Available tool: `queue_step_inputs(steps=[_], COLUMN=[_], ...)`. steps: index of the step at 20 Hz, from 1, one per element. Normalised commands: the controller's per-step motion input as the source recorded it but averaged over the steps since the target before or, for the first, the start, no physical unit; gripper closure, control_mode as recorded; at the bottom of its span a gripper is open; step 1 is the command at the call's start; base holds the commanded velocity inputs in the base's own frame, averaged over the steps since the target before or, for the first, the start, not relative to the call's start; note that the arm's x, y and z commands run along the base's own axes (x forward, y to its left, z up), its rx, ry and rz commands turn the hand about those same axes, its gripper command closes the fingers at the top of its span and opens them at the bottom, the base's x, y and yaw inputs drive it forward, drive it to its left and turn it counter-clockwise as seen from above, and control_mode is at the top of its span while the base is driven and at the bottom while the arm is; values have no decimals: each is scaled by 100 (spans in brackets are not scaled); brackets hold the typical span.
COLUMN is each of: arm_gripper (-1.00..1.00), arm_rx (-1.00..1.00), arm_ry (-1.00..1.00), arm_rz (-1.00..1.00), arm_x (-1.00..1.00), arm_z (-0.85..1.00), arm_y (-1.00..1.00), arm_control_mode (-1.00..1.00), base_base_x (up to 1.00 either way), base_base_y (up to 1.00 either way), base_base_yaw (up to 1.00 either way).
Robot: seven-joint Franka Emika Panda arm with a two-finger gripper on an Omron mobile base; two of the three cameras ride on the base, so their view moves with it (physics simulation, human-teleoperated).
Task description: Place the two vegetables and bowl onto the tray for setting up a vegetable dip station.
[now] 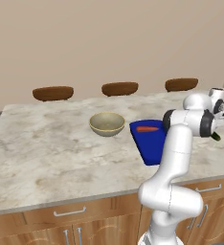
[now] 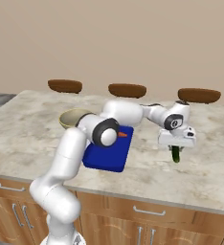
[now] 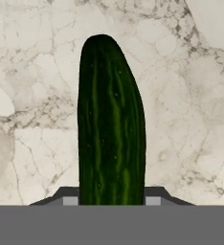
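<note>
The dark green vegetable [image 3: 111,129] sits between my fingers [image 3: 152,200], which are closed on its two sides; in the hand view it runs straight away from them over the bare marbled surface [image 3: 32,72]. In the right base view the same vegetable [image 2: 175,154] hangs below my gripper [image 2: 175,148], its lower end close to the surface; whether it touches I cannot tell. The left base view gives just a sliver of green [image 1: 215,137] beyond my wrist.

The blue tray [image 1: 150,143] lies near the front edge of the surface, just beside the vegetable on the bowl's side. The carrot [image 1: 147,129] lies in it, toward its far edge. From the right base view my forearm covers much of the tray [image 2: 106,155] and leaves only the carrot's [image 2: 123,135] tip showing; the left base view shows the carrot whole.

The bowl [image 1: 106,123] stands upright on the surface, next to the tray and apart from it, farther from the front edge. In the right base view most of it shows past my arm.

Three dark brown ovals [image 1: 119,88] line the far edge of the surface. Wooden cabinet fronts with metal handles [image 1: 69,212] run below the front edge. No writing is readable on anything.
</note>
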Motion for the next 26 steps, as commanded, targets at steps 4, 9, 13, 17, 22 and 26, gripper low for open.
queue_step_inputs(steps=[4, 9, 13, 17, 22, 26], arm_gripper=[100, 100, 100, 100, 100, 100], arm_rx=[0, 0, -1, -5, 0, 0], arm_ry=[0, 0, 0, 0, 1, 5], arm_rz=[0, 9, 26, 31, 36, 38], arm_x=[-34, -29, -16, -31, -21, -26], arm_z=[24, 16, 18, 39, 34, 6], arm_y=[21, 46, 67, 64, 47, 46], arm_control_mode=[-100, -100, -100, -100, -100, -100], base_base_x=[0, 0, 0, 0, 0, 0], base_base_y=[0, 0, 0, 0, 0, 0], base_base_yaw=[0, 0, 0, 0, 0, 0])
